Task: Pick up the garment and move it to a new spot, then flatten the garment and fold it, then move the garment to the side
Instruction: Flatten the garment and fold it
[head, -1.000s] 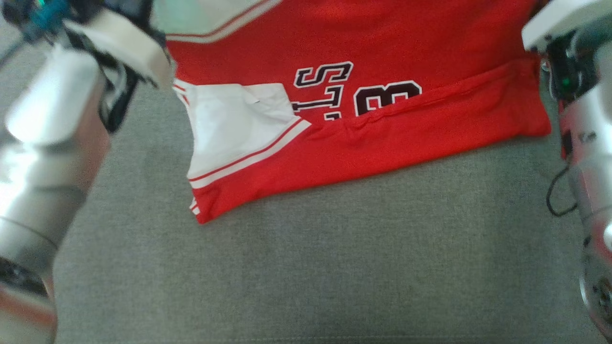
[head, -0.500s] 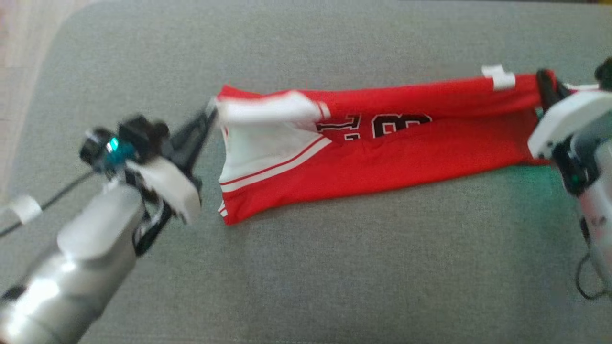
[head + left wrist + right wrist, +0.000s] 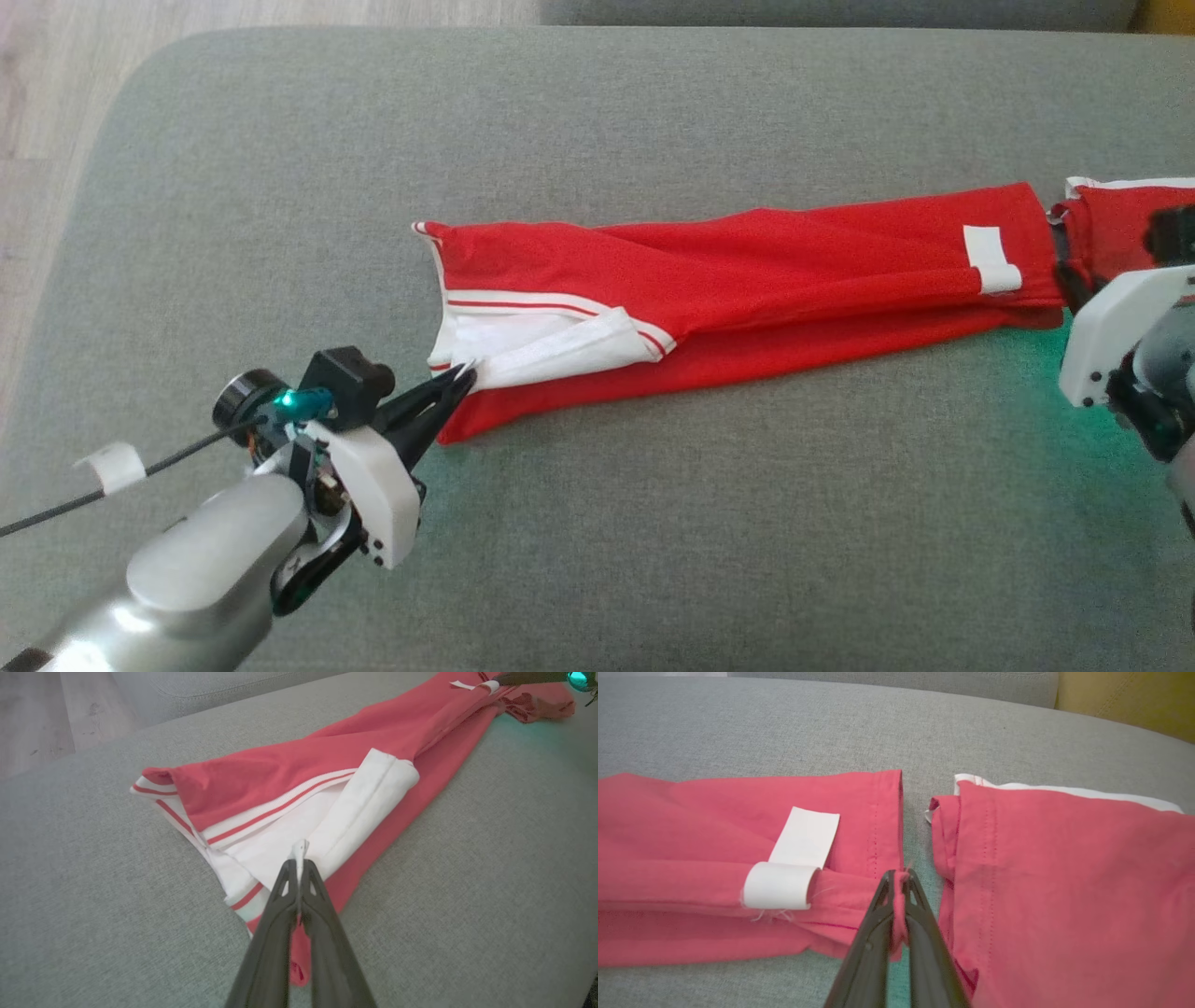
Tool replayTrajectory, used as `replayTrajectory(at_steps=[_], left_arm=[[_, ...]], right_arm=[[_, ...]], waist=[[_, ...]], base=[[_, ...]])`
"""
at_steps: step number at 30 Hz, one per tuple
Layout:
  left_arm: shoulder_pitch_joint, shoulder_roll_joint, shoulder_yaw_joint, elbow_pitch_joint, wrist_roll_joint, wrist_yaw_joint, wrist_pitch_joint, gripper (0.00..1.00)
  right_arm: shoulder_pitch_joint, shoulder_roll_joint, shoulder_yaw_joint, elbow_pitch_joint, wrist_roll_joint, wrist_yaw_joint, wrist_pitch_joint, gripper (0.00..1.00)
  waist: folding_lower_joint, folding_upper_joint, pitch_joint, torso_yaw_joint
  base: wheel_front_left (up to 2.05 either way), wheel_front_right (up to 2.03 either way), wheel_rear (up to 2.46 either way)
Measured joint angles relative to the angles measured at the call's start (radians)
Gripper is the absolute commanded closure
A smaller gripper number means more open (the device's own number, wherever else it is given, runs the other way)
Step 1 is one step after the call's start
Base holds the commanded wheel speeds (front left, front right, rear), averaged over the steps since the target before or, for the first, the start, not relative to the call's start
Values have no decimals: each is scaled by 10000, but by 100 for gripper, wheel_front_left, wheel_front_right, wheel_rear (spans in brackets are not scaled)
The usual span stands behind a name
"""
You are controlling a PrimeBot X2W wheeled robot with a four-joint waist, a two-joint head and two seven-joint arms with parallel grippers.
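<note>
The red jersey point(image 3: 747, 271) lies folded lengthwise as a long strip across the grey sofa cushion point(image 3: 653, 523). The L hand point(image 3: 462, 376), fingers pressed together, pinches the white-trimmed edge at one end. The R hand point(image 3: 899, 879) pinches the red hem at the other end, prob. to keep the strip taut & the fold line straight. Fabric is red w/ a white panel & red-white stripes by the L hand, a white label point(image 3: 805, 835) near the R hand, and a few long creases.
</note>
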Motion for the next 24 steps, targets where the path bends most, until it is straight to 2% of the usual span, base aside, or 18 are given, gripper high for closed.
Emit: replayTrajectory(at_steps=[6,7,8,9,10,15,19,24], left_arm=[[12,54,-142,-81,-2,125,217,100],[12,54,-142,-81,-2,125,217,100],[12,54,-184,-81,2,163,247,60],[12,42,-184,-79,19,311,128,4],[3,23,-148,-75,86,479,-69,0],[-64,-257,552,176,211,1233,-1402,0],[-337,-489,1177,295,690,2079,-2420,0],[-186,-869,3080,-295,1087,3037,-2614,0]], right_arm=[[0,-117,617,-328,77,0,378,100],[0,-117,617,-328,77,0,378,62],[-3,-150,598,-337,71,0,255,0],[-13,-157,510,-322,81,0,151,0],[-34,-159,435,-322,79,0,36,0],[-231,151,-422,-573,305,0,-1306,0],[-721,915,-1427,-784,307,0,-2840,0],[-643,2291,-1931,-1386,-504,0,-4163,0]], waist=[[1,0,35,-94],[1,0,35,-94],[1,0,45,-111],[1,0,51,-129],[1,0,53,-147],[2,0,-31,-250],[2,0,-221,-380],[1,0,-549,-611]], base=[[0,0,0],[0,0,0],[0,0,0],[0,0,0],[0,0,0],[0,0,0],[0,0,0],[0,0,0]])
